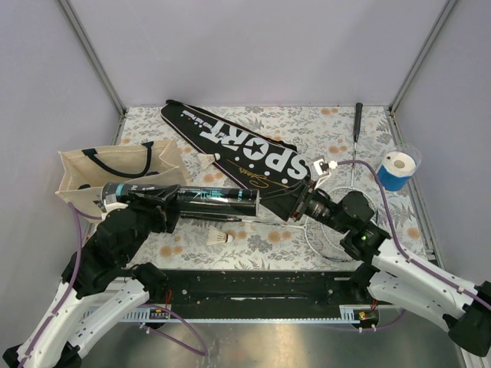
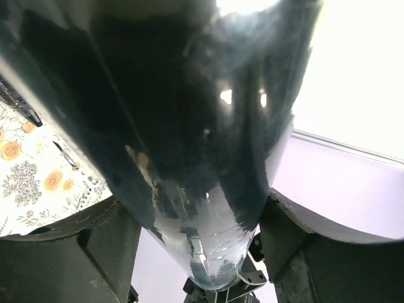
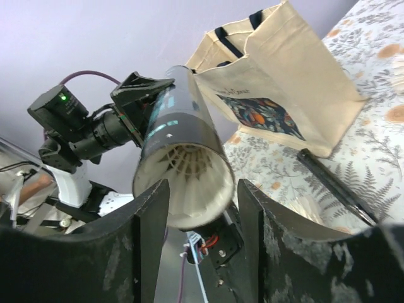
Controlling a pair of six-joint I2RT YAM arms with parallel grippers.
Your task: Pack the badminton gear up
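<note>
We've got the tube (image 1: 219, 201) clamped in the left gripper (image 1: 170, 208). Its open end sits at the jaws of the right gripper (image 3: 202, 187), can't tell if they're pinching.

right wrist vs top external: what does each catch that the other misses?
Only right wrist: the open mouth of the long black tube with teal print, with white feather shuttlecocks visible inside. Only top external: the thin silver-framed racket, the blue and white roll, and the "SPORT" lettering on the black racket-shaped cover. Both: the tube, the left claw clamped on it, the right claw at its open end, and the beige tote bag with black handles.
</note>
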